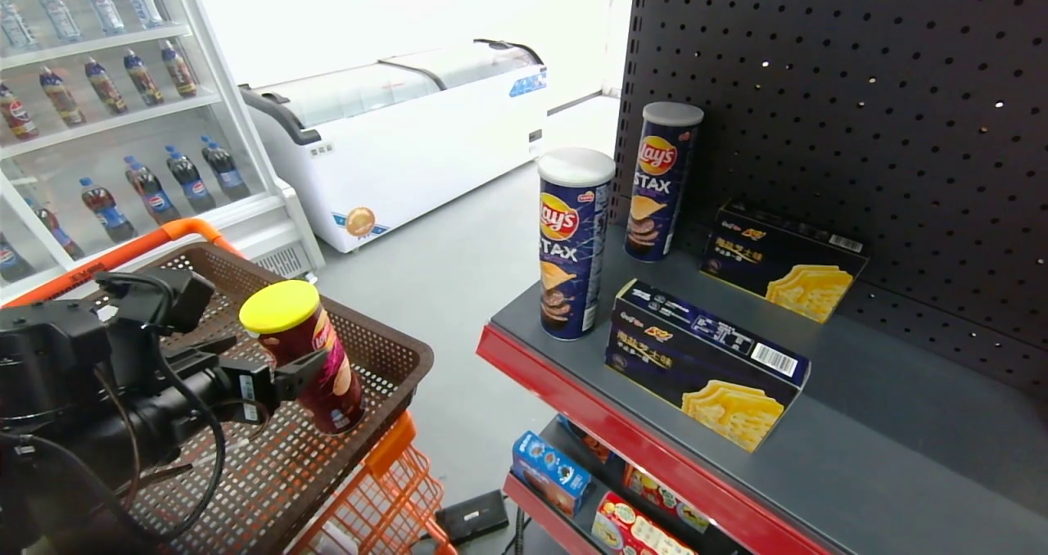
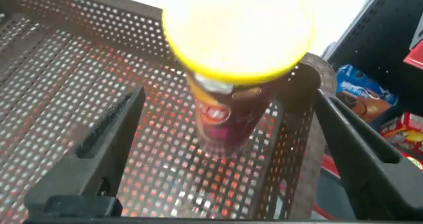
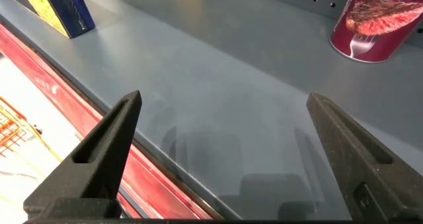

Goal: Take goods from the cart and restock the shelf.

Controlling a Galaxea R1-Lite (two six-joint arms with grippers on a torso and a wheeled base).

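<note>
A maroon chip can [image 1: 315, 358] with a yellow lid stands upright in the brown mesh cart basket [image 1: 391, 349]. My left gripper [image 1: 270, 363] is low in the basket and open. In the left wrist view the can [image 2: 228, 112] sits between the spread fingers [image 2: 109, 135] of the left gripper [image 2: 228, 102], with a gap on each side. My right gripper [image 3: 225, 105] hangs open over bare grey shelf board [image 3: 218, 72], with nothing between its fingers. A second maroon can [image 3: 370, 26] stands farther back on that board.
On the grey shelf [image 1: 860, 424] with a red front edge stand two blue chip cans [image 1: 575, 244] and two dark-blue cracker boxes [image 1: 708, 358]. Pegboard backs the shelf. A chest freezer [image 1: 409, 129] and drinks cooler [image 1: 98, 105] stand behind the cart.
</note>
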